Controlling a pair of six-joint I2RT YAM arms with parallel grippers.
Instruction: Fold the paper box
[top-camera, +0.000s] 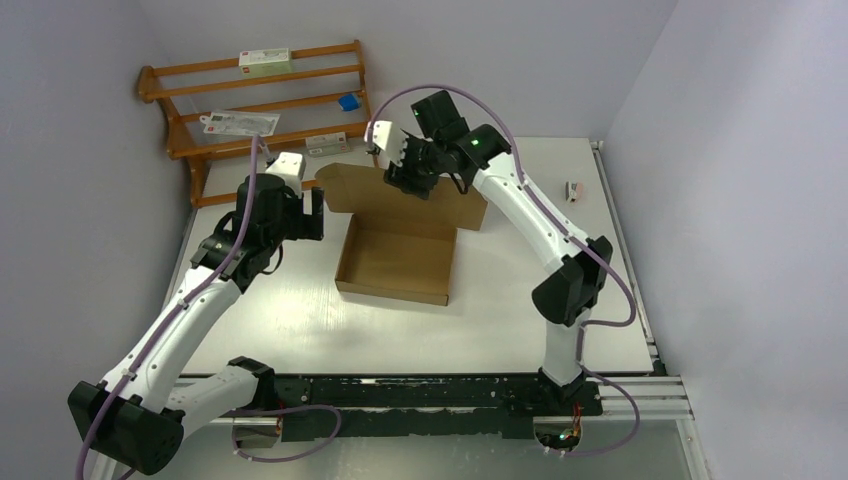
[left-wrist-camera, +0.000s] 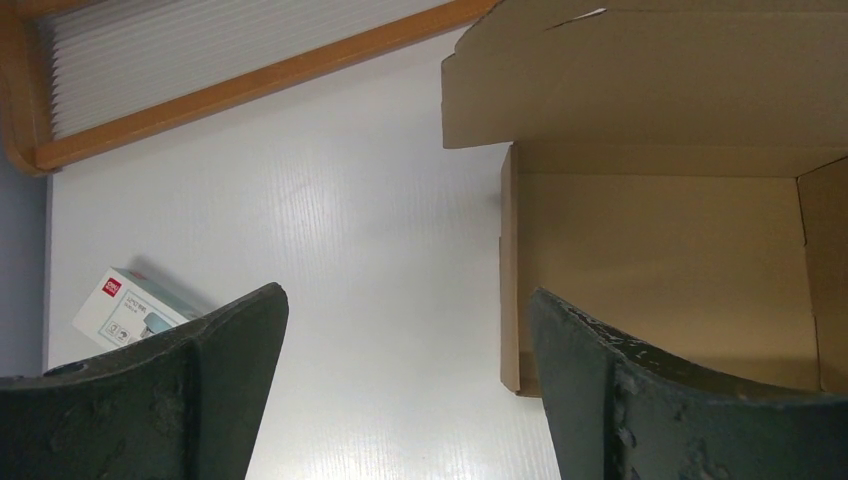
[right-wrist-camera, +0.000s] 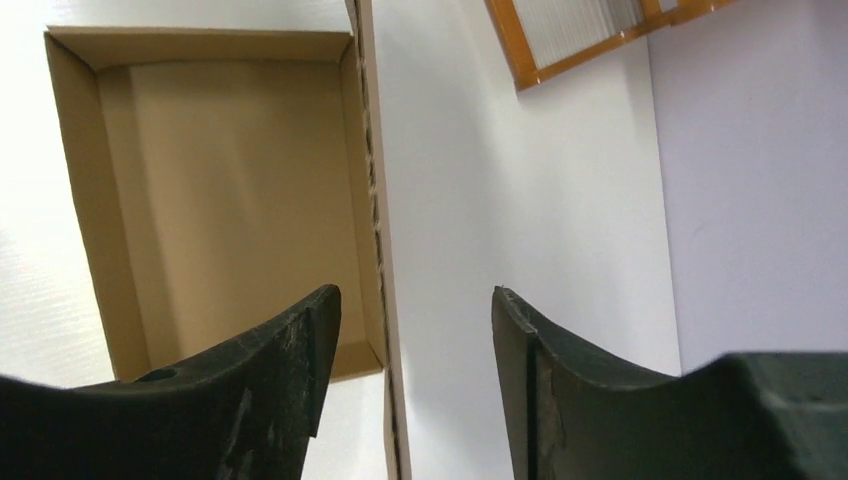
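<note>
The paper box is plain brown cardboard, a shallow open tray in the table's middle with its lid panel standing upright along the far side. My left gripper is open and empty, just left of the tray's far left corner by the lid's side flap. In the left wrist view the tray lies to the right of the gap. My right gripper is open above the lid's top edge. In the right wrist view the lid edge runs between the jaws, untouched.
A wooden rack stands at the back left with white packets and a blue item on it. A white printed packet lies on the table left of my left gripper. A small object lies at the far right.
</note>
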